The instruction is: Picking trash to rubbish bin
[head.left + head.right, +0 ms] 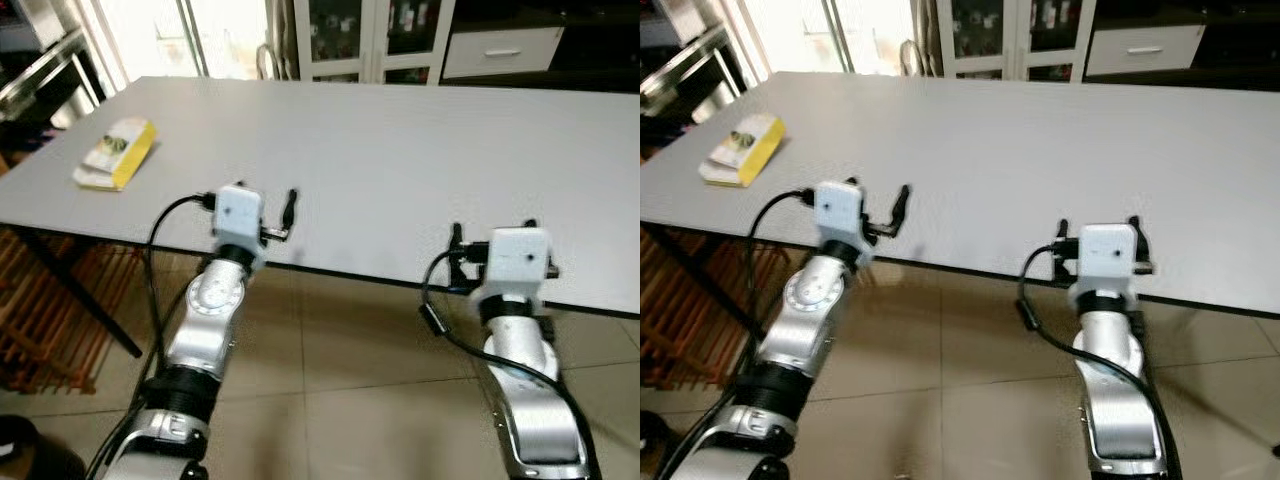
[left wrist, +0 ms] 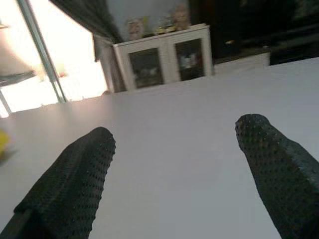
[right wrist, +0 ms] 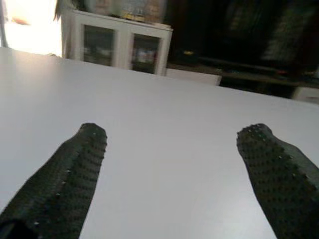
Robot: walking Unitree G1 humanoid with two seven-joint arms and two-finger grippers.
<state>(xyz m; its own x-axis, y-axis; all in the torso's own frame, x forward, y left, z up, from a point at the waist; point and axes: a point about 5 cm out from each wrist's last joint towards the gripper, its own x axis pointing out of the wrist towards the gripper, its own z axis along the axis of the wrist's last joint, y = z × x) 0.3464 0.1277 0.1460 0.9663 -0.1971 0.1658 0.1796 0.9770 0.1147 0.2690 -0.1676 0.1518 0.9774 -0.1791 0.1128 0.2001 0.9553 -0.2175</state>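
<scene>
Claws: left claw (image 2: 174, 164) and right claw (image 3: 172, 169) are hovering spread open, empty, over the counter (image 1: 400, 160).
Risk: yellow packet (image 1: 117, 152) is lying well off leftward; reaching may be falling short.

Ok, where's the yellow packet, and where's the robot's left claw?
yellow packet (image 1: 117, 152): left eye view, on its top face.
left gripper (image 2: 174, 144): left wrist view, midway between the two open fingertips.

A wide, pale grey rectangular surface (image 1: 400, 150) with a thin dark edge stands on dark legs over a beige tiled floor (image 1: 340, 370). A flat yellow and white packet (image 1: 115, 152) lies directly on it near its left edge, well apart from the near edge. The rest of the top shows plain grey.
</scene>
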